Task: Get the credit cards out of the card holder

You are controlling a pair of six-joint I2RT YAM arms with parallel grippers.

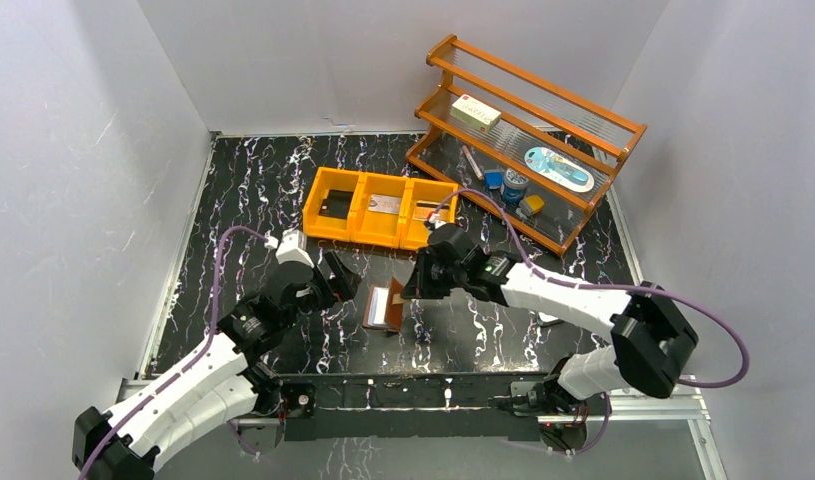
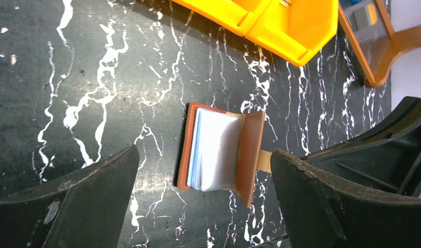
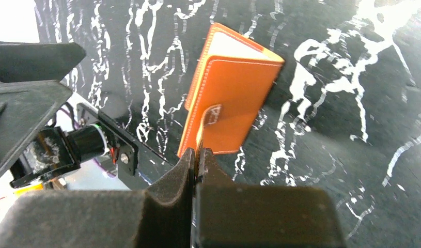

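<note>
The card holder [image 1: 386, 307], a brown leather wallet, stands part open on the black marble table. The left wrist view shows its pale blue-clear sleeves [image 2: 214, 151]. No credit card shows in them. My right gripper [image 3: 198, 155] is shut on the wallet's snap tab [image 3: 208, 116]; it is at the wallet's right side in the top view [image 1: 413, 290]. My left gripper [image 2: 204, 155] is open and empty, its fingers [image 2: 84, 201] wide either side of the wallet; in the top view it is just left of it [image 1: 345, 282]. A dark card [image 1: 335, 206] and a silvery-grey card [image 1: 386, 205] lie in the orange bin.
The orange three-compartment bin [image 1: 355, 236] sits just behind the wallet. A wooden rack [image 1: 523, 130] with small items stands at the back right. White walls close in the left, back and right. The table's metal front edge [image 1: 413, 385] is near.
</note>
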